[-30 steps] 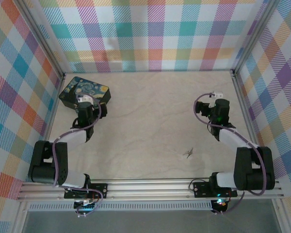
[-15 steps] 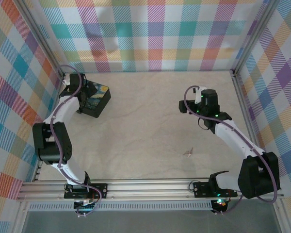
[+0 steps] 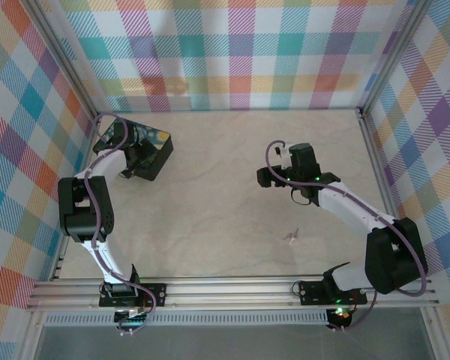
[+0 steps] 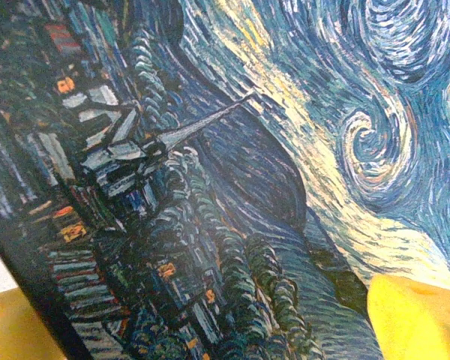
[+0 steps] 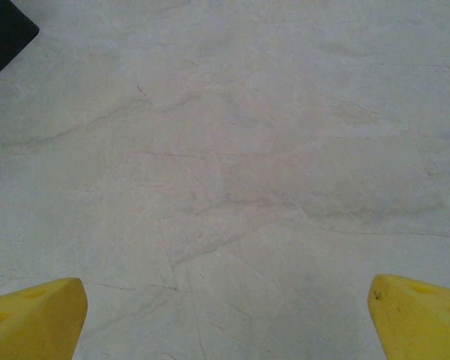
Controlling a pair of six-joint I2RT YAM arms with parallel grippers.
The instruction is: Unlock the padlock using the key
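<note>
Hanging with its yellow fingertips (image 5: pixel 30 319) spread wide, the right gripper (image 5: pixel 225 322) faces bare table (image 5: pixel 232 150). The left gripper (image 4: pixel 210 330), spread too, sits close over the painted box (image 4: pixel 232 150), pinching nothing. From above, a tiny metal piece (image 3: pixel 291 237) lies at 5 o'clock from the right gripper; padlock or key, I cannot tell.
</note>
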